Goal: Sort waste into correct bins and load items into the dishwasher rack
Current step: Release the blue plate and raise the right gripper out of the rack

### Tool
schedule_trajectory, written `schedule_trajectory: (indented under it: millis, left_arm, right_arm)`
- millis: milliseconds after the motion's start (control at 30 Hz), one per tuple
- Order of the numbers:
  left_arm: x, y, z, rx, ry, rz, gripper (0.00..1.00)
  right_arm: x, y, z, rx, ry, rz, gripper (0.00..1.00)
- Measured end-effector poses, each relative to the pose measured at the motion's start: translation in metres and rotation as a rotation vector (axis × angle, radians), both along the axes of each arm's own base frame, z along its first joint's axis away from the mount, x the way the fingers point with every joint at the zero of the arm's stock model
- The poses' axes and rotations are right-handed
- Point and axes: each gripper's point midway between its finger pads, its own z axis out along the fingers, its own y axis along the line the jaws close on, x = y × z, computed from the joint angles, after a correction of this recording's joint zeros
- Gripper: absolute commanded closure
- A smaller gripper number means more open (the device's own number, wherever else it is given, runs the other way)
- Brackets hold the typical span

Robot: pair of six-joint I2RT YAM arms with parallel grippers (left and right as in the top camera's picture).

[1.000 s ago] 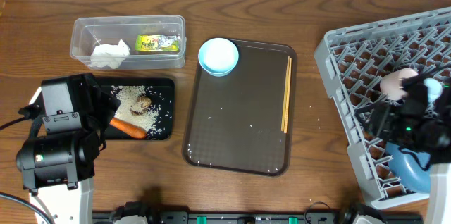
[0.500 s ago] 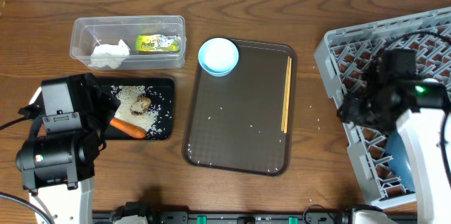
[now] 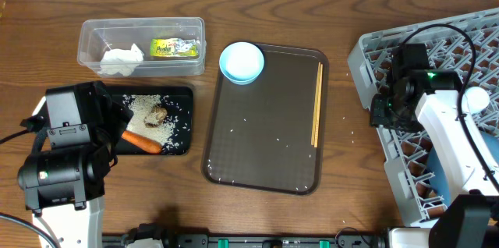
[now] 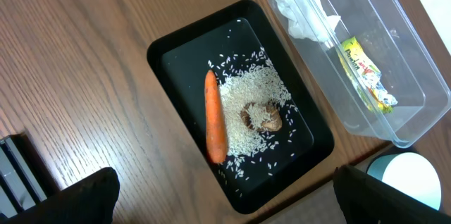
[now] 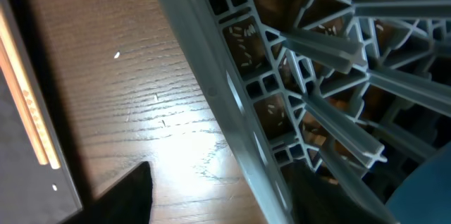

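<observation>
Our right gripper [image 5: 211,194] has swung to the left rim of the rack [image 3: 373,51], fingers apart over it; our left gripper [image 4: 225,183] gapes wide, tray [image 4: 176,67] below.

Orange carrot [image 4: 215,127], black tray [image 4: 182,75], grey lattice rack [image 3: 368,69]

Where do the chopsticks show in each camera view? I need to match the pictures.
Overhead: the chopsticks lie along the right side of the brown tray, left of the rack.
Left wrist: not in view.
Right wrist: the chopsticks run diagonally at the left edge.
Shared landmark: the tray, whose dark rim shows beside them in the right wrist view.
</observation>
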Motion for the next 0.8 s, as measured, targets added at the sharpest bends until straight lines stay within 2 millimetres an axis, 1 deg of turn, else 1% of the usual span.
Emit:
schedule_trajectory:
  millis: [67,267,333,367,467,567,600,800]
  left_arm:
    - [0.000,0.000,0.000,0.000,0.000,0.000,0.02]
    - [0.000,0.000,0.000,0.000,0.000,0.000,0.02]
    - [0.000,0.000,0.000,0.000,0.000,0.000,0.02]
    - [0.000,0.000,0.000,0.000,0.000,0.000,0.02]
    - [0.000,0.000,0.000,0.000,0.000,0.000,0.02]
    - [0.000,0.000,0.000,0.000,0.000,0.000,0.02]
    - [0.000,0.000,0.000,0.000,0.001,0.000,0.02]
    - [0.000,0.000,0.000,0.000,0.000,0.000,0.02]
  right_arm:
    - [0.001,0.001,-0.001,0.006,-0.001,-0.003,0.69]
    - [0.007,0.001,-0.005,-0.018,-0.010,0.009,0.71]
    - [0.008,0.000,-0.009,-0.034,0.001,0.012,0.74]
    - [0.010,-0.001,-0.012,-0.043,0.007,0.013,0.76]
    - [0.013,-0.006,-0.020,-0.069,0.022,0.013,0.87]
    - [0.015,-0.006,-0.022,-0.079,0.021,0.037,0.98]
    - [0.017,-0.005,-0.021,-0.082,0.014,0.052,0.99]
    - [0.041,0.003,-0.019,-0.048,-0.085,0.055,0.99]
